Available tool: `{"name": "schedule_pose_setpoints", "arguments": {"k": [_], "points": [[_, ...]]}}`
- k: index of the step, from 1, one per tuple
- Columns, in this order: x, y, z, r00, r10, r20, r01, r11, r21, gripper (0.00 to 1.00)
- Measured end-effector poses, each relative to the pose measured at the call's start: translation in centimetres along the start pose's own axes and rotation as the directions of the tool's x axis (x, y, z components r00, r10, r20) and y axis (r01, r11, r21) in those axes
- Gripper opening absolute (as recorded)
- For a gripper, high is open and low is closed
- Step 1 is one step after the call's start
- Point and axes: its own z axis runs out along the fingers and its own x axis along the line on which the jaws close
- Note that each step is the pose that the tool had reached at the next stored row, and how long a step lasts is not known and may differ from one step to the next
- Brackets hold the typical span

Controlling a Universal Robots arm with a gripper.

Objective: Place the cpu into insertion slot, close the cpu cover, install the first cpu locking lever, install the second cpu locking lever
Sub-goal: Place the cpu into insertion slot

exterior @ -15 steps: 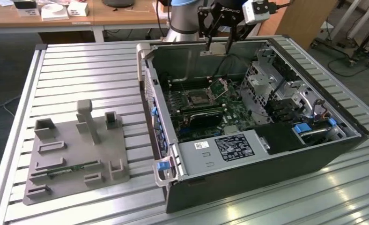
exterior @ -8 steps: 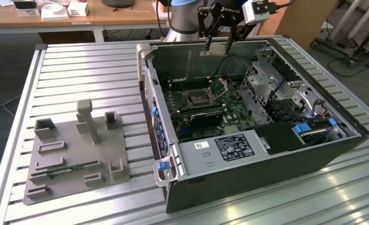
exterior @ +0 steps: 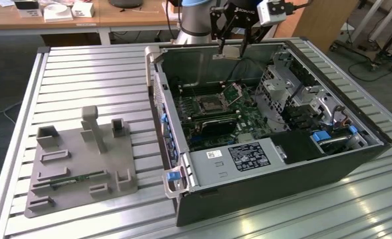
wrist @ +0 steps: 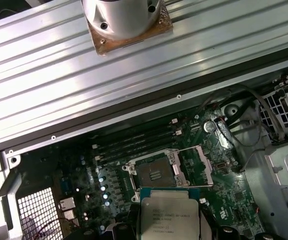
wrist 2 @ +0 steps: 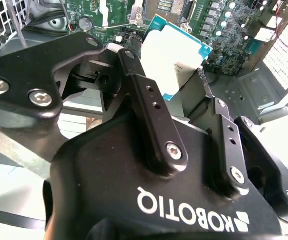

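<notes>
My gripper (exterior: 228, 53) hangs above the open computer case, over its back wall, shut on the cpu (exterior: 227, 52). In both wrist views the cpu (wrist 2: 173, 52) (wrist: 169, 217) shows as a flat silver-topped square with a blue-green edge, pinched between the black fingers (wrist 2: 149, 107). On the green motherboard below lies the insertion slot (wrist: 154, 175) (exterior: 203, 105), a dark square with a metal rim and nothing in it. The cpu cover (wrist: 196, 165) (exterior: 234, 92) is swung up, open beside the slot. The slot (wrist 2: 166, 6) sits ahead of the held cpu.
The case walls (exterior: 157, 84) ring the motherboard, with a drive cage (exterior: 295, 92) and a labelled metal box (exterior: 239, 157) inside. Long black memory slots (wrist: 133, 140) run beside the socket. A grey fixture plate (exterior: 76, 169) stands on the slatted table at the exterior view's left.
</notes>
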Motion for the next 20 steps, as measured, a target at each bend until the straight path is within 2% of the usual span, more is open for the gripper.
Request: {"name": "schedule_pose_setpoints", "arguments": {"k": [5, 8, 12, 16, 20], "points": [[0.00, 0.00, 0.01, 0.9986, 0.053, 0.0047, -0.053, 0.9986, -0.0011, 0.54], [0.00, -0.01, 0.04, 0.9948, 0.102, 0.0089, -0.102, 0.9948, -0.0025, 0.54], [0.00, -0.01, 0.06, 0.9861, 0.165, 0.0144, -0.165, 0.9862, -0.0044, 0.54], [0.00, -0.01, 0.08, 0.9751, 0.221, 0.0192, -0.221, 0.9753, -0.0065, 0.54], [0.00, -0.01, 0.09, 0.9658, 0.258, 0.0224, -0.258, 0.9660, -0.0080, 0.54]]}}
